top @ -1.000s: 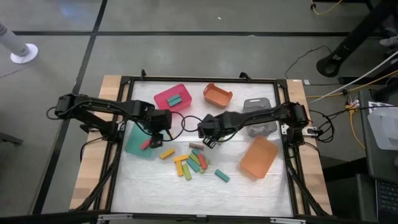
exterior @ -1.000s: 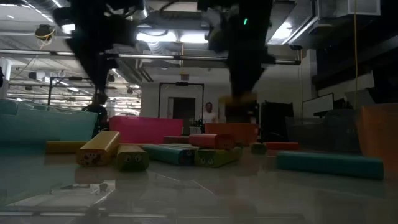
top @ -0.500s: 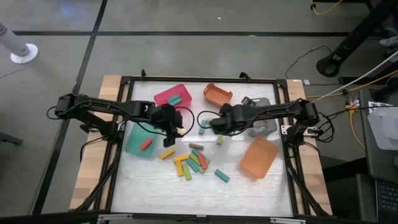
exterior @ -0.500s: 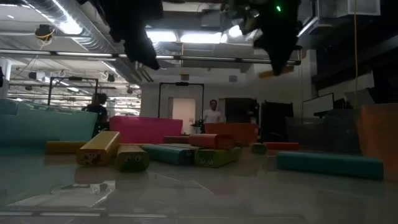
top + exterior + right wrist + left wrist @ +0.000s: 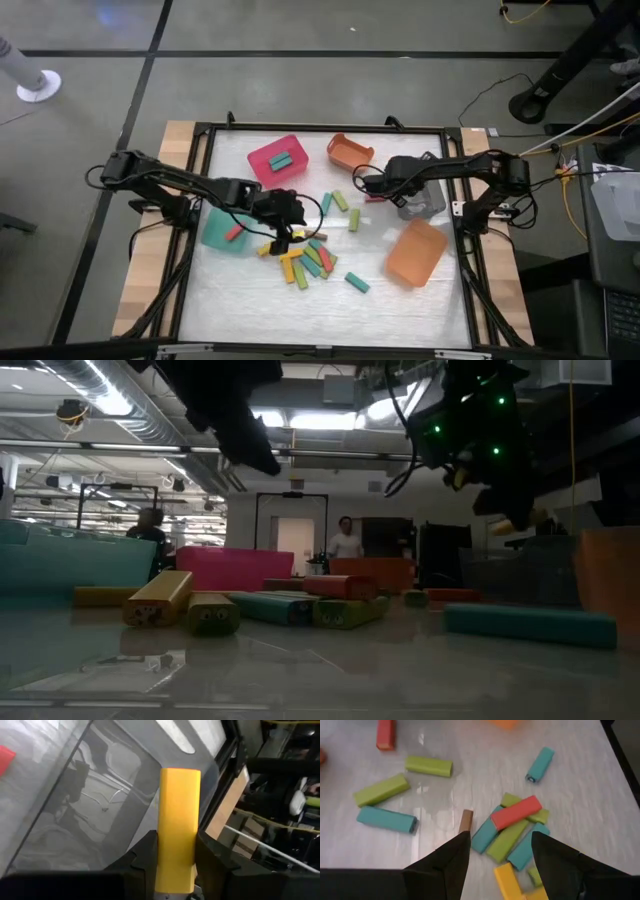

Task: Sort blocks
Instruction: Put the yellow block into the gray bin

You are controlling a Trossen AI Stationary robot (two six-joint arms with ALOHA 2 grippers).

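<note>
Right tool (image 5: 175, 857) pinches a yellow block (image 5: 177, 825) upright over the grey bin (image 5: 420, 190). Left tool (image 5: 500, 855), fingers spread and empty, hovers above the block pile (image 5: 310, 260) on the tabletop (image 5: 400, 300).

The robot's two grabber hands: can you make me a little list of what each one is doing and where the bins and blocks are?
left gripper: open, empty, above the pile of small flat blocks
right gripper: shut on a yellow rectangular block, by the clear grey bin
pink bin: holds two teal blocks
teal bin: holds one red block
two orange bins: nothing seen inside
</note>
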